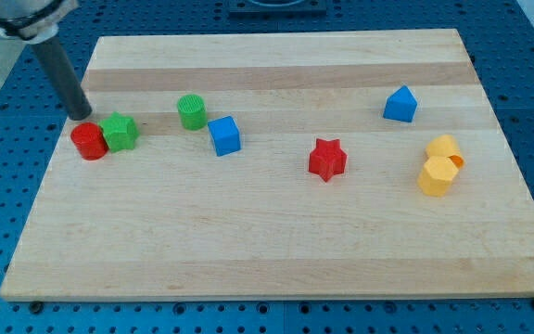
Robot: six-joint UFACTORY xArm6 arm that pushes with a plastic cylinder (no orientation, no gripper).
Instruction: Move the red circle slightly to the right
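Observation:
The red circle (88, 141) lies near the board's left edge, touching a green star-like block (120, 132) on its right. My tip (82, 116) is at the end of the dark rod, just above the red circle toward the view's top, very close to it or touching its upper edge.
A green cylinder (192, 111) and a blue cube (223, 135) sit right of the green block. A red star (327, 159) is at centre right. A blue triangular block (400, 104) and two yellow blocks (441, 166) are at the view's right. The wooden board (276, 241) lies on a blue perforated table.

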